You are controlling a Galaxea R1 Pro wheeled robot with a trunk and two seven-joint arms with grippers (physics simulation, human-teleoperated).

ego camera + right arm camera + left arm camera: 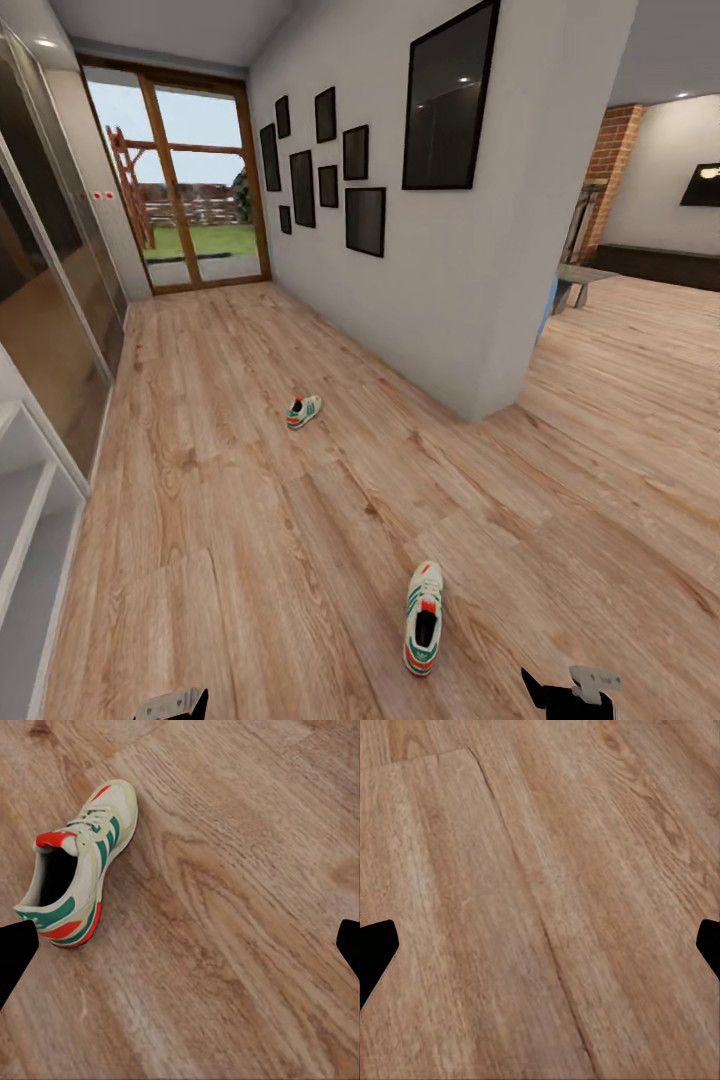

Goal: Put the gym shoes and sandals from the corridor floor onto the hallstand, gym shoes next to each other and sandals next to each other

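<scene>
Two white gym shoes with green stripes and red-orange patches lie on the wood-plank corridor floor (pixel 240 520). The near gym shoe (pixel 423 617) rests just ahead of my right gripper (pixel 566 692); in the right wrist view this shoe (pixel 79 862) lies on its sole, off to one side of the open right gripper (pixel 180 949). The far gym shoe (pixel 303 411) sits mid-corridor. My left gripper (pixel 172 705) hangs open over bare planks (pixel 540 907). A pale edge of the hallstand (pixel 28 500) shows at the left. The sandals are out of view.
A white wall (pixel 440 300) with several dark frames runs along the right of the corridor and ends at a corner. Glass doors (pixel 180 200) close the far end. Dark glossy panels (pixel 50 300) line the left side. A room opens beyond the corner.
</scene>
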